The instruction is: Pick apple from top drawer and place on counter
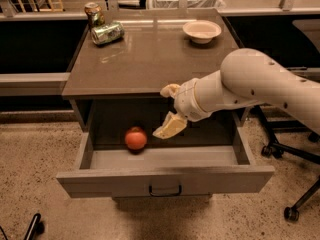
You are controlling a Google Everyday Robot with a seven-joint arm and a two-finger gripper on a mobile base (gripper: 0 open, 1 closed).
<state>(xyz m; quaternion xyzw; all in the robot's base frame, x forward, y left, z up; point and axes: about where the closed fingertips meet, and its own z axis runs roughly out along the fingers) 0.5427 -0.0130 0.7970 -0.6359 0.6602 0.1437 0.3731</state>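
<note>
The apple is red-orange and sits in the left half of the open top drawer, about midway from front to back. The drawer is pulled out below the counter. My gripper hangs over the middle of the drawer, just right of the apple and slightly above it, not touching it. Its two cream fingers are spread apart, one finger low near the apple and the other up at the counter's front edge. It holds nothing.
A crushed green can and an upright can are at the counter's back left. A pale bowl is at the back right. Office chair legs and wheels stand on the floor to the right.
</note>
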